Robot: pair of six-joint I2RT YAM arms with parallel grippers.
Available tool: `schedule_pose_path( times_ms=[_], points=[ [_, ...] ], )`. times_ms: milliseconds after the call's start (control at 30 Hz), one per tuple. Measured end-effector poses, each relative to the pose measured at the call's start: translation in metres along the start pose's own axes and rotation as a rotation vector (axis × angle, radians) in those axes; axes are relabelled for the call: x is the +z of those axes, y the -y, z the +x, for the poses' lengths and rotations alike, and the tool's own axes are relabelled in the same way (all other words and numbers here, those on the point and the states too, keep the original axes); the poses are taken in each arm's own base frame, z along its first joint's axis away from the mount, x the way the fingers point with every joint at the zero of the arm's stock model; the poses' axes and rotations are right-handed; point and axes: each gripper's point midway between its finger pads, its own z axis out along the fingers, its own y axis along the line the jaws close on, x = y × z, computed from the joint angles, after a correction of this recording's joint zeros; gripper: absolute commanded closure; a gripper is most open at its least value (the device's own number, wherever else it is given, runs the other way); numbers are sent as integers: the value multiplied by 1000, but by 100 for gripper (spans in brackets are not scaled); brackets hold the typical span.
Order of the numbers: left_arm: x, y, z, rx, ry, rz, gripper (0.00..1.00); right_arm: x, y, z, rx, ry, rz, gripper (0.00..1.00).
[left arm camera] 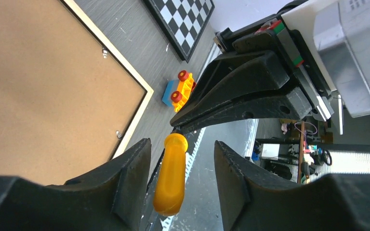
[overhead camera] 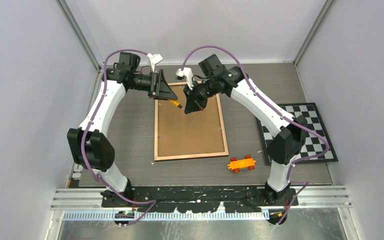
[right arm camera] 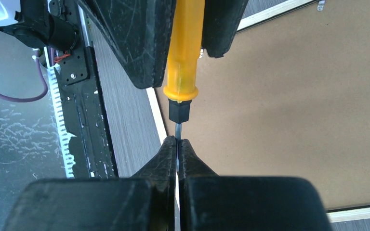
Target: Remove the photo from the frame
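Note:
The frame (overhead camera: 190,127) lies face down in the middle of the table, its brown back board (left arm camera: 43,82) and light wooden rim showing. The photo is hidden under that board. An orange-handled screwdriver (overhead camera: 174,103) hangs above the frame's far left corner. My right gripper (right arm camera: 177,142) is shut on its thin metal shaft, just below the black collar. My left gripper (left arm camera: 182,143) is open, its fingers either side of the orange handle (left arm camera: 171,175) with a gap on each side. In the top view both grippers, left (overhead camera: 167,95) and right (overhead camera: 187,107), meet over the frame's far end.
An orange and blue toy car (overhead camera: 241,163) sits by the frame's near right corner. A checkerboard mat (overhead camera: 305,132) lies at the right of the table. Small metal clips (left arm camera: 105,52) sit along the frame's rim. Enclosure walls close in on three sides.

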Motion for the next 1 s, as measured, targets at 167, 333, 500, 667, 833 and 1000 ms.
schedule_pose_path(
  times_ms=[167,333,500,667,833,1000],
  points=[
    [4,2,4,-4,-14,26,49,0,1,0,-2,-1,2,99],
    [6,4,6,-1,-22,38,54,0,1,1,-10,-3,2,99],
    [9,3,10,-7,-34,41,64,-1,0,1,-11,-5,0,99],
    [15,-2,17,-28,-49,42,72,-2,-2,3,-5,-14,-7,99],
    [19,-5,20,-48,-53,48,68,-3,-3,2,-12,-15,-11,99],
    [22,-4,21,-53,-56,55,61,-6,-5,4,-24,-26,-18,99]
  ],
)
